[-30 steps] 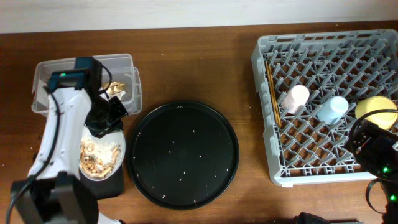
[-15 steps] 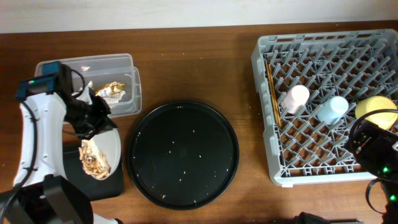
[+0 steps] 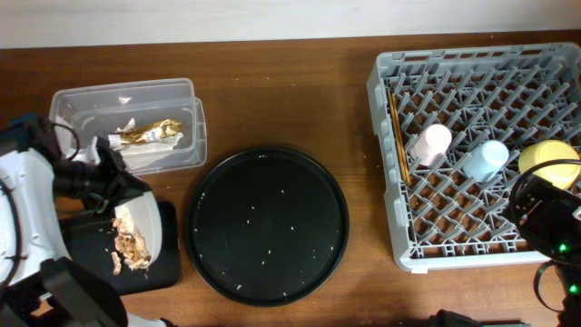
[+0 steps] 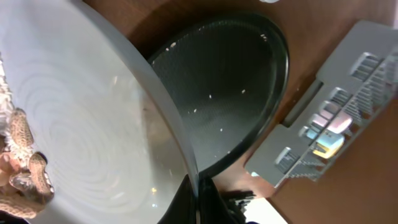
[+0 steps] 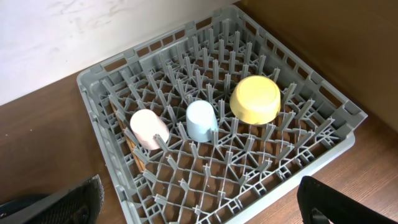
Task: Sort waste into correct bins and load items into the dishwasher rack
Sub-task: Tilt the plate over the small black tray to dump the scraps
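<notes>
Over black tray (image 3: 171, 259), tilted scrap-strewn grey plate (image 3: 148, 223)

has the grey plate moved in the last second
Yes. The grey plate has tipped up and shifted left, away from the round black tray.

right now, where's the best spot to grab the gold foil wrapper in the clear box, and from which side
Probably its middle, from straight above, jaws closing across the narrow width. The gold foil wrapper lies as a long crumpled strip in the clear box, whose walls block a side approach.
</notes>
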### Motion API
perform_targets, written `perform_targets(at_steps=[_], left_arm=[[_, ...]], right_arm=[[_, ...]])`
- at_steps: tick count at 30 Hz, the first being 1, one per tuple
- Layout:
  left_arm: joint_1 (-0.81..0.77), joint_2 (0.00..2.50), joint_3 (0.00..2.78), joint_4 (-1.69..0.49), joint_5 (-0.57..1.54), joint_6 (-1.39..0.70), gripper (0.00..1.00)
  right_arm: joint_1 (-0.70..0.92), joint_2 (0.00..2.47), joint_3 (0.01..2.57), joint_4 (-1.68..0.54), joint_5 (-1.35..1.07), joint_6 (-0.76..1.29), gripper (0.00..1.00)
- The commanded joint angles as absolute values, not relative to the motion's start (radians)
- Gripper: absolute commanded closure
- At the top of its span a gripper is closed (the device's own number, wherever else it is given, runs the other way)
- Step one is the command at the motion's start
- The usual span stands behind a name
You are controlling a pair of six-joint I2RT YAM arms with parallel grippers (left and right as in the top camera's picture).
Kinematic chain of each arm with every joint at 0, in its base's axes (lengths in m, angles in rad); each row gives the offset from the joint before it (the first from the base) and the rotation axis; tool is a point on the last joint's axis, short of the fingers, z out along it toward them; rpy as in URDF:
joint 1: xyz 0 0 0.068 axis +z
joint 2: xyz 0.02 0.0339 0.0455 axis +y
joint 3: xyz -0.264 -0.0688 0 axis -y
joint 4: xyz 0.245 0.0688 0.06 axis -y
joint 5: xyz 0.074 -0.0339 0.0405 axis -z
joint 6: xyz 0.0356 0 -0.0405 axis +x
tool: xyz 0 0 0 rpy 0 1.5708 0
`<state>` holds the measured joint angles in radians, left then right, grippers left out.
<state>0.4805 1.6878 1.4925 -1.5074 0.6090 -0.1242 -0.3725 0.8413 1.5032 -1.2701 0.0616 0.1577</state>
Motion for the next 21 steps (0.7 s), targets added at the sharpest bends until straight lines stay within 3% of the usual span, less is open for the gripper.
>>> perform_targets(at_steps=[1, 21], left_arm=[[0.547, 1.674, 1.506, -1.526, 0.724, -0.007, 0.99], [0.859, 1.674, 1.369, -1.565, 0.966, 0.153, 0.99]], right_arm=[[-0.378, 0.838, 1.515, -1.267, 0.06, 0.161, 0.02], [-0.378, 0.838, 1.515, -1.267, 0.06, 0.161, 0.02]])
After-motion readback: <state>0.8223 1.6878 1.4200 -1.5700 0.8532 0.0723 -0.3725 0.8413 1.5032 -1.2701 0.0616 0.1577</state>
